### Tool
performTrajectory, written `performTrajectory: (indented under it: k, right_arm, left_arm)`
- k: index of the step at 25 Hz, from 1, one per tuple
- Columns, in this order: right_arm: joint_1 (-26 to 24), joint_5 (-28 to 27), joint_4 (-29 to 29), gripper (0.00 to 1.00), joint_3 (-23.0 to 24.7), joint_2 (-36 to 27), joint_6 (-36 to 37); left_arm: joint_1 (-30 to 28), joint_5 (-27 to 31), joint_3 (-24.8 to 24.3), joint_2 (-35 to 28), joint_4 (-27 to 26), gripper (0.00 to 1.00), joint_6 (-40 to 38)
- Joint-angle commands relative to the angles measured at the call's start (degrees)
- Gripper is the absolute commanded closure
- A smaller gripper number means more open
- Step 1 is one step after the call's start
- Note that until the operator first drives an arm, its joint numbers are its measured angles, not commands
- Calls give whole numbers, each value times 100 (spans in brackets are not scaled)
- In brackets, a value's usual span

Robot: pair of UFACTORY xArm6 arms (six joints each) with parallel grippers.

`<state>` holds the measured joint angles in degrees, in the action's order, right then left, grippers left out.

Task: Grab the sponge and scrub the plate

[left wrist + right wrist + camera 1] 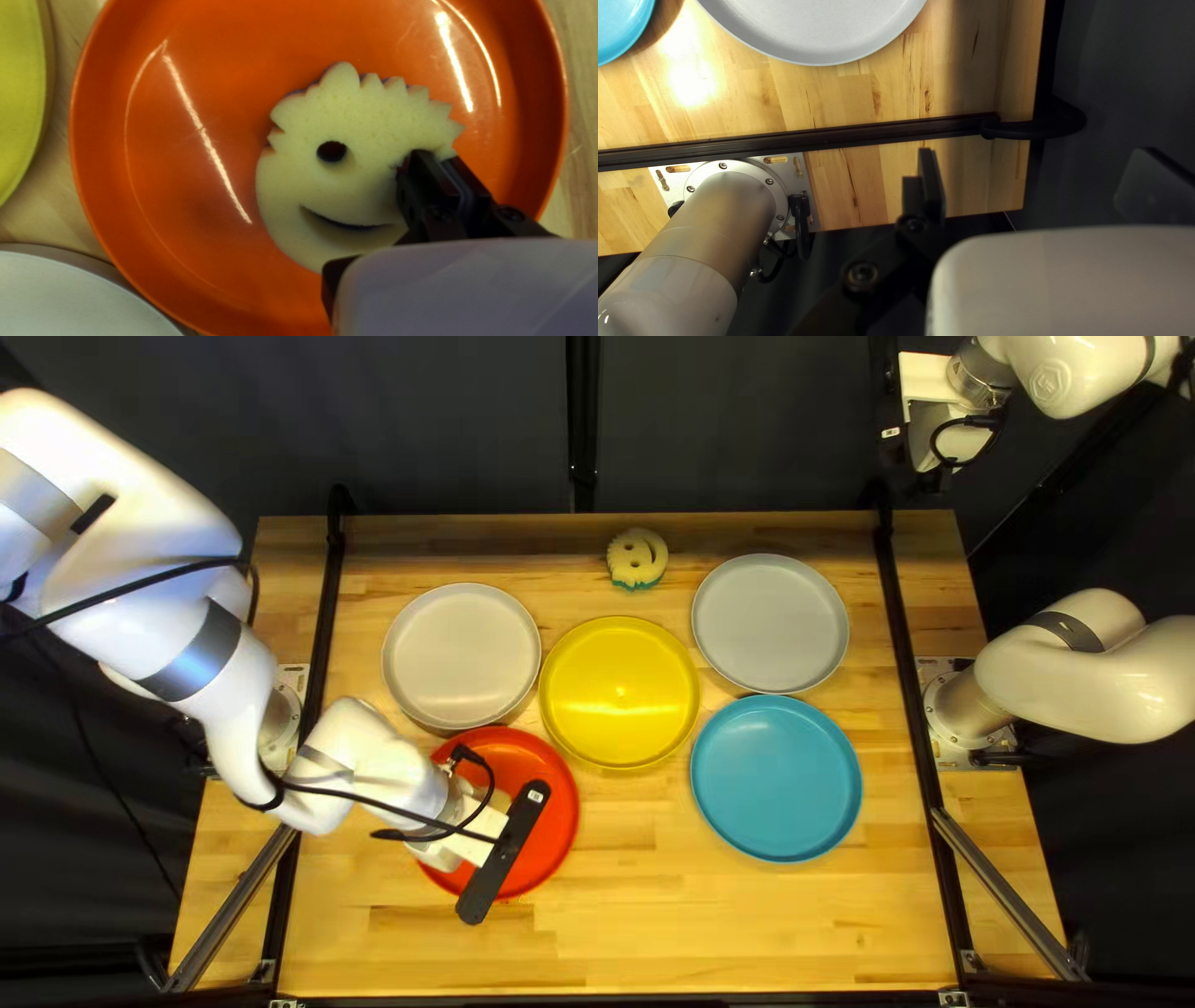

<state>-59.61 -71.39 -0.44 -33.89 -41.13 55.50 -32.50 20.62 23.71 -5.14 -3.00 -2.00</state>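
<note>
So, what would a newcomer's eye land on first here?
Likely the smiling sponge on the red plate, pinched near its edge by the left gripper. Then the yellow plate mid-scene, and the second smiling sponge near the far edge of the table.

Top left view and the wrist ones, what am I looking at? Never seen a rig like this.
A left arm and right arm, both robotic, flank a wooden table. The top left view looks down from above its near edge; each wrist view comes from that arm's camera. On it: a red plate, yellow plate, blue plate, gray plate, off-white plate and loose sponge. The left tool pinches a smiling sponge over the red plate; the right tool is open, empty.
</note>
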Motion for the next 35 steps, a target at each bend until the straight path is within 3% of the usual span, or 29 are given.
performTrajectory:
  k: [1, 9, 14, 20, 27, 35]
  right_arm:
    - [0, 0, 0, 0, 0, 0, 0]
    - [0, 0, 0, 0, 0, 0, 0]
    - [0, 0, 0, 0, 0, 0, 0]
    - [0, 0, 0, 0, 0, 0, 0]
    - [0, 0, 0, 0, 0, 0, 0]
    - [0, 0, 0, 0, 0, 0, 0]
  left_arm:
    - [109, -47, -380, -337, -138, 100, 100]
    - [302, -86, -931, -861, -352, 100, 259]
    - [87, -210, -607, -470, -313, 100, 53]
    - [-290, -254, 170, 269, -88, 100, -308]
    - [-405, -138, 470, 444, 192, 100, -533]
    - [280, -438, -330, -18, -96, 100, 318]
